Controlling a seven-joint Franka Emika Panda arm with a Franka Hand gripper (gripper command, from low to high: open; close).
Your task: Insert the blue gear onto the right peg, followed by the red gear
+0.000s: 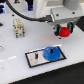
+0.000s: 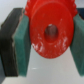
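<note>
White table (image 1: 12, 60), red gear (image 2: 49, 31) hole-outward

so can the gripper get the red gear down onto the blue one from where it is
Probably yes: the gripper holds the red gear in the air, and nothing stands over the blue gear on the plate.

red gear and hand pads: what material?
Red gear: likely molded plastic, uniform bright red with a soft sheen. Pads on the hand: teal, matte, possibly rubber or foam; too blurred to be sure.
</note>
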